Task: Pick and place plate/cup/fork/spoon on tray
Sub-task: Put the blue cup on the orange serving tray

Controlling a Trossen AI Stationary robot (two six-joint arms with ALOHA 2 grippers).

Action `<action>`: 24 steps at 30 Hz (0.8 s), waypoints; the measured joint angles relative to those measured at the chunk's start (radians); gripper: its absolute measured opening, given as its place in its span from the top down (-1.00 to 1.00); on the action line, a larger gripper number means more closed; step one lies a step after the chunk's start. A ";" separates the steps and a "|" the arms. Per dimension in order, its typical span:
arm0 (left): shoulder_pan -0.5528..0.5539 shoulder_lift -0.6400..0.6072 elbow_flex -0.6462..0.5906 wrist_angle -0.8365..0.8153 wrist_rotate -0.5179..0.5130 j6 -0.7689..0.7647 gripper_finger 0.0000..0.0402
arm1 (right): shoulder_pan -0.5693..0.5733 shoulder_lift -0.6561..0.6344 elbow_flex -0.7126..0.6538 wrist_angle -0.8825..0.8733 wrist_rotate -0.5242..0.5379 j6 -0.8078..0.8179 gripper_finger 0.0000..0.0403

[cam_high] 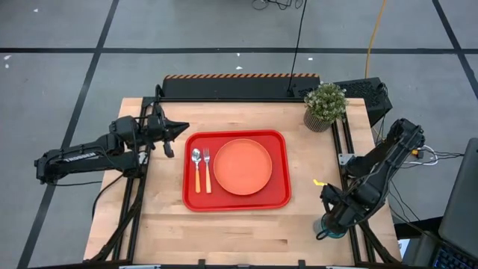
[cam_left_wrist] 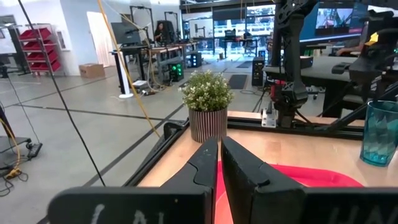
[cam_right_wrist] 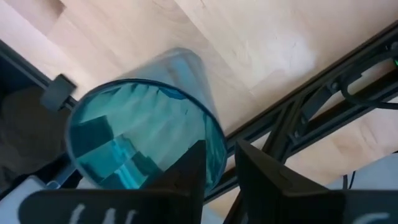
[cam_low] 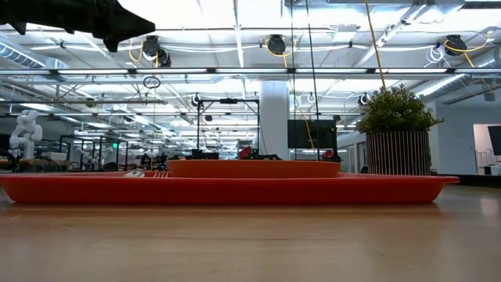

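I am about to pinch the cup's (cam_right_wrist: 146, 137) rim with my right tool (cam_right_wrist: 217, 165), one finger inside, at the surface's (cam_high: 314, 224) near right corner, well apart from the tray (cam_high: 280, 190). Such a thin grip may let it tilt or slip when lifting. My left tool (cam_left_wrist: 219, 163) is hovering pressed together.

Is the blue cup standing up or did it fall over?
Standing up. The cup sits upright on the table near its right edge, its open mouth facing up toward the right claw. It is not on the tray.
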 joint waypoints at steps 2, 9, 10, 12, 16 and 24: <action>0.000 0.000 0.000 0.003 0.000 0.000 0.87 | 0.000 0.000 -0.016 0.007 -0.001 -0.001 0.63; 0.000 0.000 0.000 0.003 0.000 0.000 0.87 | 0.000 0.000 -0.079 0.059 -0.001 -0.021 0.63; 0.000 0.000 0.000 0.003 0.000 0.000 0.87 | 0.000 0.000 -0.087 0.061 -0.001 -0.022 0.63; 0.000 0.000 0.000 0.003 0.000 0.000 0.87 | -0.001 0.000 -0.099 0.070 -0.007 -0.027 0.68; 0.000 0.000 0.000 0.003 0.000 0.000 0.87 | -0.001 0.000 -0.102 0.077 -0.031 -0.058 0.95; 0.000 0.000 0.000 0.004 0.000 0.000 0.87 | -0.014 -0.008 -0.102 0.069 -0.025 -0.078 0.99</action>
